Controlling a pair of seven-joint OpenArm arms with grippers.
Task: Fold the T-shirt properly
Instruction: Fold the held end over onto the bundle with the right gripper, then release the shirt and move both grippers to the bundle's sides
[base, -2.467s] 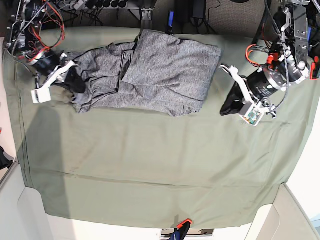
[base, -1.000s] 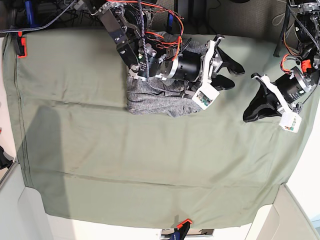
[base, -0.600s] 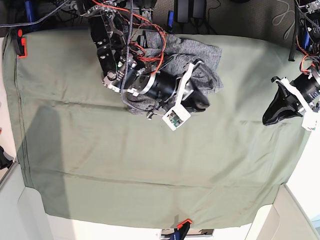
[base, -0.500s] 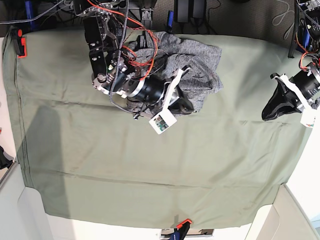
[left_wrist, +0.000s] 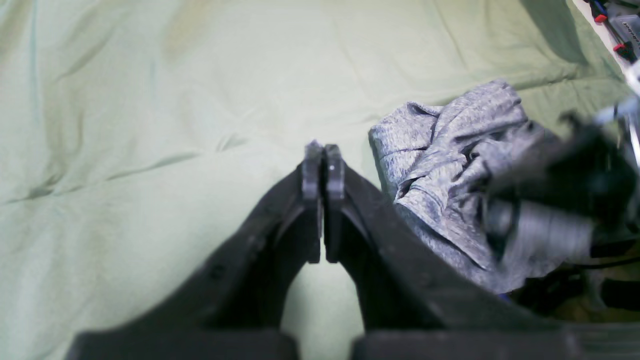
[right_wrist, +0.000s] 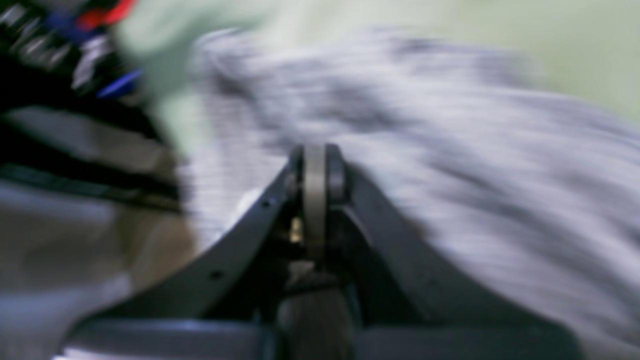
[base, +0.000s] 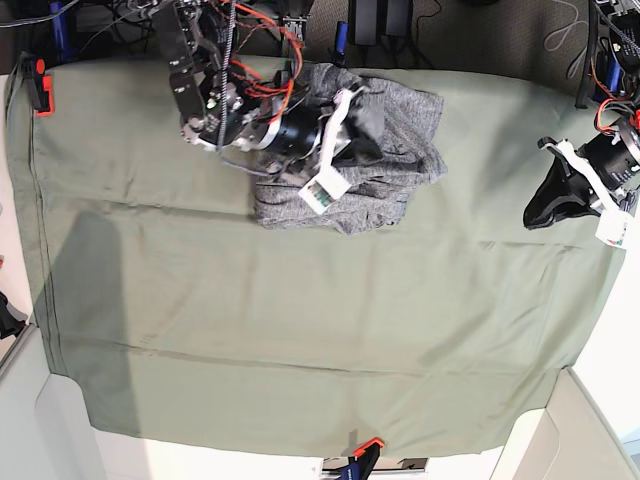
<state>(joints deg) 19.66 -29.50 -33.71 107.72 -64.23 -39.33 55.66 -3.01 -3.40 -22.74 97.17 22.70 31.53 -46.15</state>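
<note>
We observe the T-shirt (base: 385, 160) as a heather-grey, mottled knit garment, bunched into a compact, wrinkled heap with several overlapping folds; it lies on the olive-green cloth sheet (base: 300, 330) near the sheet's far edge, about midway across the base view.

Compared with the frame half a second earlier, we note that the right arm has drawn back toward the far edge, and the heap has changed shape only slightly. The left arm remains near the sheet's right edge, close to its previous position.

Working left to right in the base view: the right gripper (base: 362, 118) sits directly over the middle of the T-shirt. In the right wrist view, which is heavily blurred, the right gripper (right_wrist: 316, 172) has its jaws pressed together, with grey fabric behind them; we cannot tell whether any cloth is pinched. The left gripper (base: 545, 205) is well apart from the garment, above bare sheet. In the left wrist view, the left gripper (left_wrist: 323, 167) is clenched on nothing, and the T-shirt (left_wrist: 440, 165) lies to its right
</note>
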